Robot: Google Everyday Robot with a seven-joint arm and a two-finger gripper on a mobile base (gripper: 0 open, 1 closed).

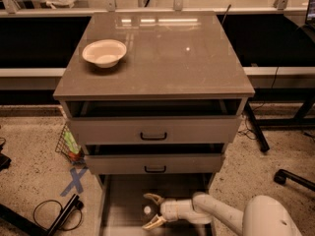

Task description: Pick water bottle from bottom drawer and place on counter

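Gripper in bottom drawer — headroom seemingly low

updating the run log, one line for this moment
phase: pre-grasp | gripper: in bottom drawer, jaws open either side of water bottle | counter: bowl

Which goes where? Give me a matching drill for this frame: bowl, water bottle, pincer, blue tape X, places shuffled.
1 bowl
2 water bottle
3 pincer
4 blue tape X

A on the floor, left side
B on the counter, left side
C open, reaching into the bottom drawer
D on the drawer floor, white cap showing

Pairs: 1-B; 2-D; 3-C; 4-A
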